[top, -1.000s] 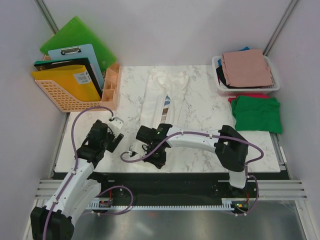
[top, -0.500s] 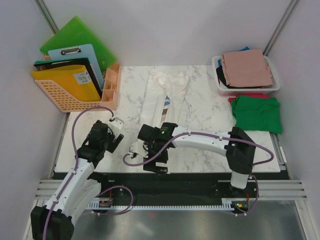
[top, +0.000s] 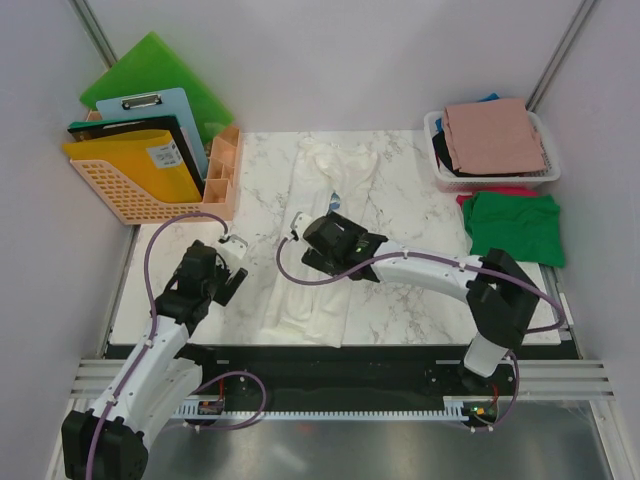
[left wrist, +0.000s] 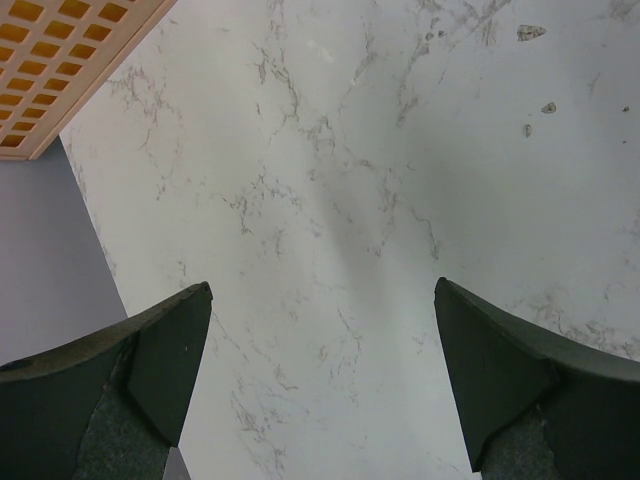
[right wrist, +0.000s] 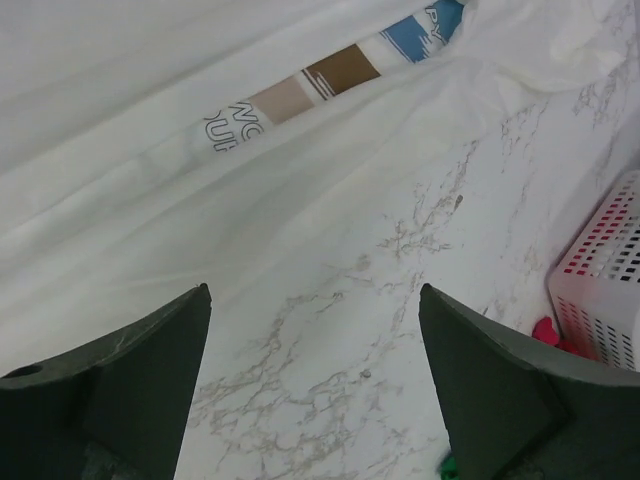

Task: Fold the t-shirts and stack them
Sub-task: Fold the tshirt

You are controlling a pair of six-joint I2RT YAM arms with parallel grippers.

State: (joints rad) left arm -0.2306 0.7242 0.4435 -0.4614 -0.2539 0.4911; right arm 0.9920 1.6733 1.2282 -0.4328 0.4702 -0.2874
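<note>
A cream-white t-shirt [top: 318, 235] lies folded into a long narrow strip running from the back of the marble table to its near edge. Its blue-and-brown chest print [right wrist: 340, 70] shows in the right wrist view. My right gripper [top: 335, 240] [right wrist: 315, 295] hovers open over the strip's right edge, with nothing between its fingers. Left of the strip, my left gripper [top: 232, 278] [left wrist: 323, 290] stands open above bare marble. A green t-shirt [top: 515, 228] lies folded at the right on top of a red one [top: 490, 192]. A dusty-pink t-shirt [top: 495, 135] tops the pile in the basket.
The white mesh basket [top: 437, 165] [right wrist: 610, 270] stands at the back right. An orange rack [top: 120, 195] [left wrist: 60, 50] holding folders and a green board [top: 160, 70] fills the back left. The table [top: 420, 300] ends close to the arm bases.
My right gripper has opened and let go of the cream-white shirt's hem, then moved away from the near edge toward the table's middle. The shirt now reaches the near edge.
</note>
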